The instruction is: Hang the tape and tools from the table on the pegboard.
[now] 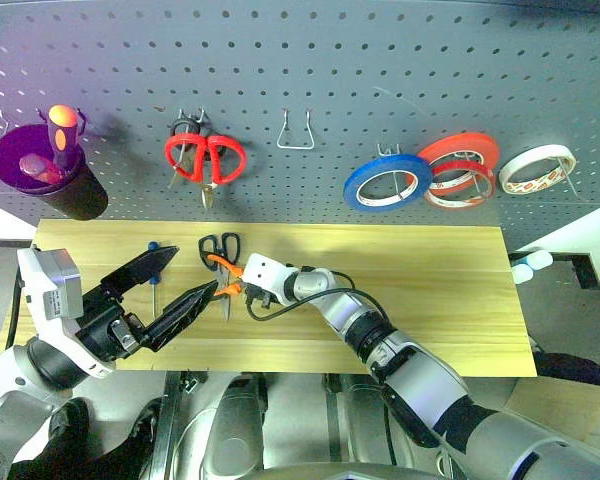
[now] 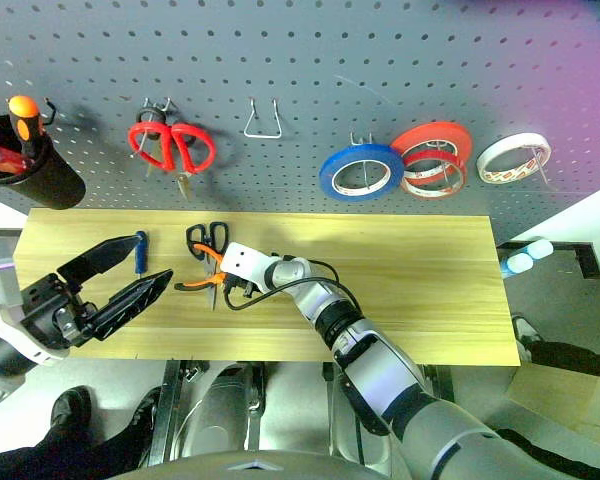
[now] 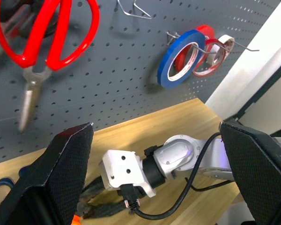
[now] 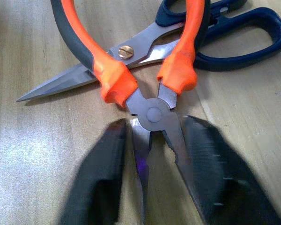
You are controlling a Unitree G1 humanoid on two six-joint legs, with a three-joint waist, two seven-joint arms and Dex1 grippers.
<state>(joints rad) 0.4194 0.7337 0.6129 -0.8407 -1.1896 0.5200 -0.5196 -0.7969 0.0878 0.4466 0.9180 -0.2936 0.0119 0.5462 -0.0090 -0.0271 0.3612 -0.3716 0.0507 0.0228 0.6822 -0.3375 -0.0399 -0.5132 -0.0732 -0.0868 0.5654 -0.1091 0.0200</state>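
Behind the bench stands the grey pegboard, blue tape already hooked there. Near the bench's back left edge lie the pliers across the dark scissors, the screwdriver beside. Right claw, reaching low, pinches the pliers' jaws; left claw hovers level, spread.
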